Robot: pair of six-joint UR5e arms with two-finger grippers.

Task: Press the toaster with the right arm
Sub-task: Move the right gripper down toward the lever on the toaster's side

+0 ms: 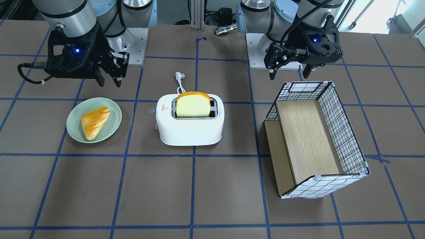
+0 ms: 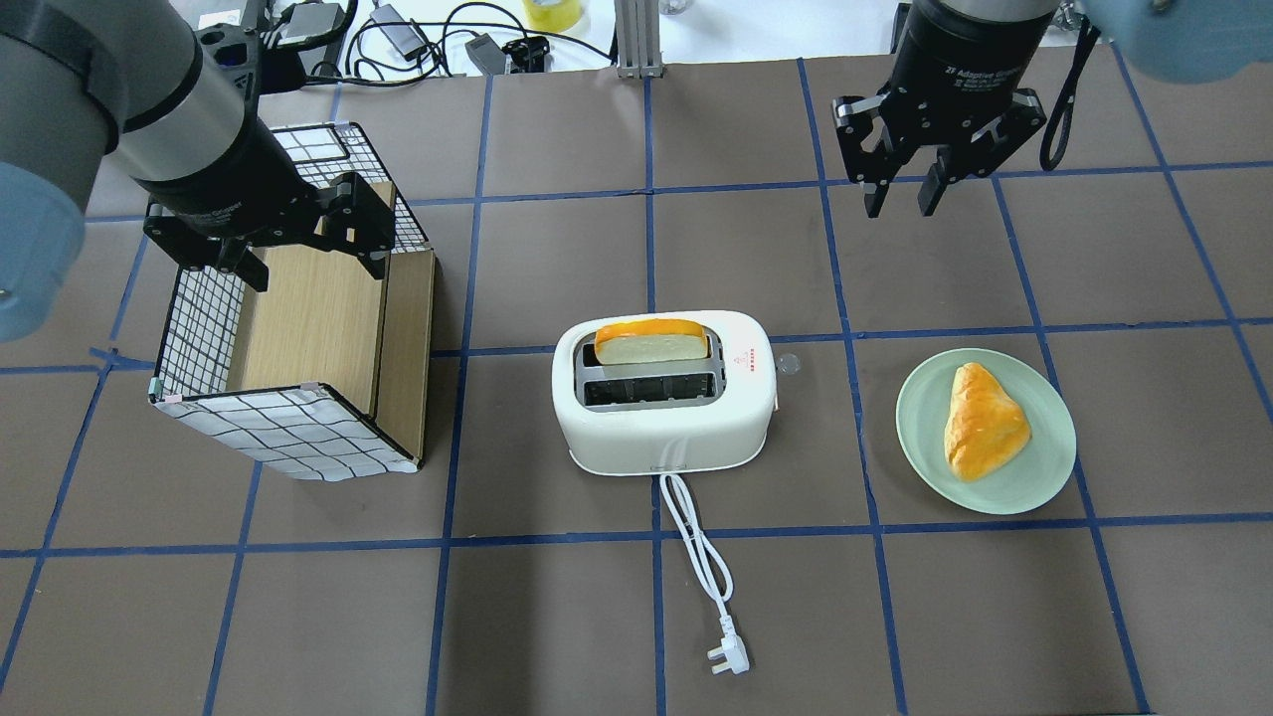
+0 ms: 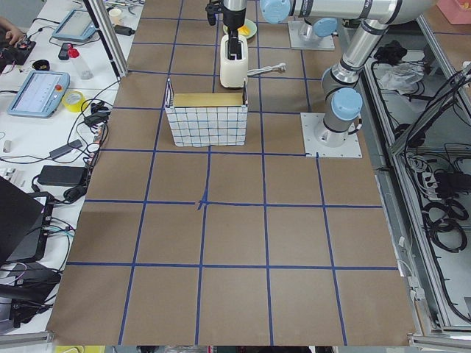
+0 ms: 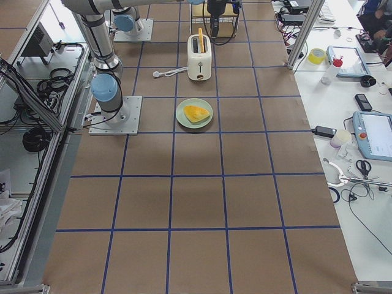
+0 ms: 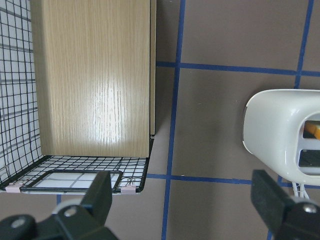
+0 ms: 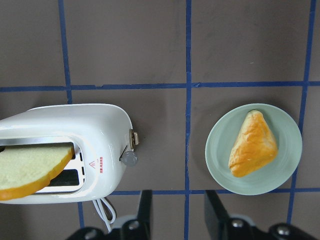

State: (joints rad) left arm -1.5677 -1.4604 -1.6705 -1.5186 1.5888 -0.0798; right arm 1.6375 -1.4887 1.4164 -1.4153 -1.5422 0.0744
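Toaster stands mid-table, its lever on the end facing the plate. A bread slice rides high in one slot, so judged not yet pressed. Right gripper hangs well apart, fingers slightly spread, empty. Left gripper is spread wide over the box

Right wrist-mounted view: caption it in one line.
White plastic toaster with bread slice; golden triangular pastry on round pale-green plate.
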